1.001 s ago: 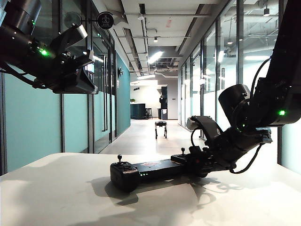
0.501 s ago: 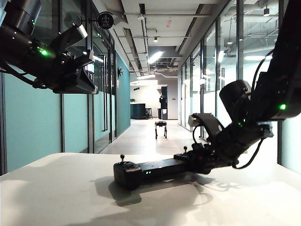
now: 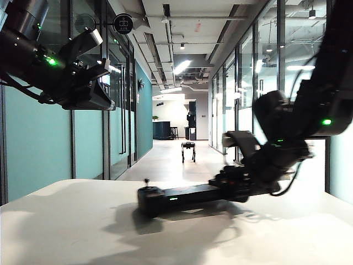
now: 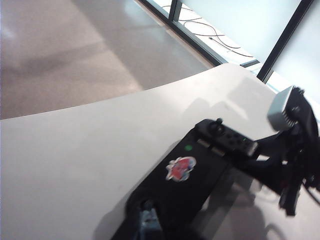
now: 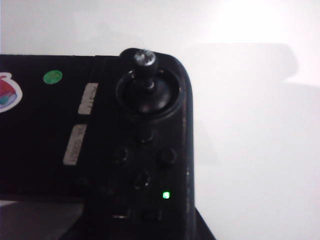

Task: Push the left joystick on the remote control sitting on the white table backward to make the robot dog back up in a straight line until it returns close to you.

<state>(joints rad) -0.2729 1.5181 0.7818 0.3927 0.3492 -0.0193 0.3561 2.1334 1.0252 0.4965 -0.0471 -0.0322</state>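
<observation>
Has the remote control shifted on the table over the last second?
Yes. The remote control has swung: its left end slid rightward and away, judged against the white table edge, with the right end effector at it.

Right gripper fingers blurred against the remote control

On my right wrist feed I see one bulbous end of the wide black gamepad-like remote control lying on the plain matte white table. Its short black stick with a round knob tip rises from a circular well, above four round buttons. A small green light glows; a reddish logo sticker shows at the edge.
</observation>
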